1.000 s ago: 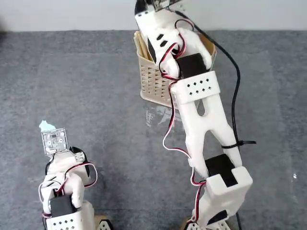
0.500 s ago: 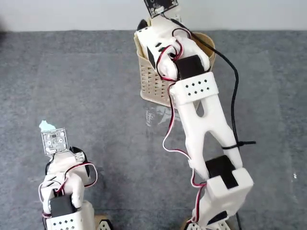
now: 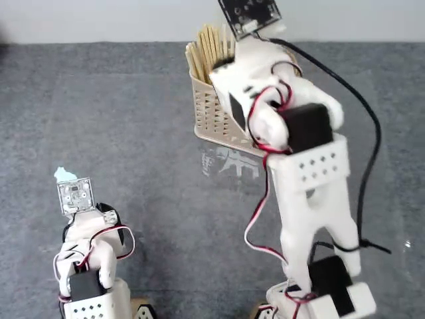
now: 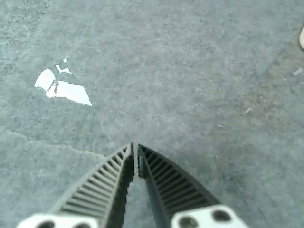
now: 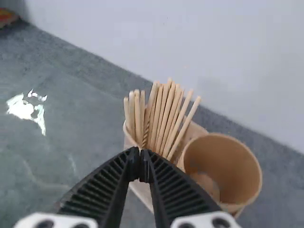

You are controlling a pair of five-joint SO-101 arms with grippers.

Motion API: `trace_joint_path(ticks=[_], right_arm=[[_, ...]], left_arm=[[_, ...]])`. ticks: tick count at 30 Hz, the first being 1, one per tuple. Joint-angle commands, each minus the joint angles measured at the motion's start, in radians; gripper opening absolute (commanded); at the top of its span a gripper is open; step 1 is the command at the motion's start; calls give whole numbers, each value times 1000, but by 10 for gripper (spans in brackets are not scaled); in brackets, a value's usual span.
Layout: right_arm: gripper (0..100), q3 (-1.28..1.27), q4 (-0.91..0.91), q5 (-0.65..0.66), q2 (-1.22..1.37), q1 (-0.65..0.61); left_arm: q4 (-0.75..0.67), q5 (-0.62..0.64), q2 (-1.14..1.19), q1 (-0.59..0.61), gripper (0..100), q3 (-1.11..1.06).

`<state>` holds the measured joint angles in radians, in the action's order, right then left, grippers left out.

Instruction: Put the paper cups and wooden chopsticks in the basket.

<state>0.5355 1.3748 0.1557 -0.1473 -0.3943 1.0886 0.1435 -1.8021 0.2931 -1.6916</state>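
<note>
I am pulling my right arm (image 3: 309, 193) back toward the near side and lifting it: a second ago it was stretched out flat over the basket (image 3: 214, 121) and covering most of it, and now it is rearing up just near and right of it, so the wooden chopsticks (image 3: 207, 52) are showing in the high view, standing on end in the basket's far-left corner. My right gripper (image 5: 139, 153) is hanging above the basket's near rim with its fingers pressed together and nothing between them, so I am judging that it has let go and is backing away. In the right wrist view the chopsticks (image 5: 159, 116) are fanning up out of the basket, and a paper cup (image 5: 223, 171) is sitting upright in it just to their right, mouth up; whether more cups are nested inside it I cannot tell. My left gripper (image 4: 135, 149) is staying where it was, at the near left and well apart from the basket, fingers pressed together on nothing, over bare grey table (image 3: 133, 133) with a pale scuffed patch (image 4: 64, 90) beyond it. With no cups or chopsticks lying loose on the table that I am seeing, I am judging the job done or nearly so. As for writing, I am finding none on the cup, the chopsticks or the basket, and the marks on the small camera board (image 3: 249, 13) are too small to read.
</note>
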Motion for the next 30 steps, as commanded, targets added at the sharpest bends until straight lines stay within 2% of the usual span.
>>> trace_joint_path(ticks=[1, 4, 8, 12, 19, 23, 30], right_arm=[[9, 8, 139, -101, -96, -10], [9, 8, 275, -199, -140, -10], [9, 6, 421, -226, -209, -10], [9, -77, 420, -227, -317, 33], [9, -496, 407, -229, -588, 50], [9, -758, 291, -229, -740, 67], [9, -1192, -59, -229, -957, 255]], left_arm=[[-20, -6, -15, -2, 12, 8], [-20, -6, -15, -3, 12, 8], [-20, -6, -15, -3, 12, 8], [-21, -6, -15, -3, 12, 8], [-21, -6, -15, -3, 12, 8], [-21, -6, -15, -3, 12, 8], [-23, -6, -15, -3, 12, 8]])
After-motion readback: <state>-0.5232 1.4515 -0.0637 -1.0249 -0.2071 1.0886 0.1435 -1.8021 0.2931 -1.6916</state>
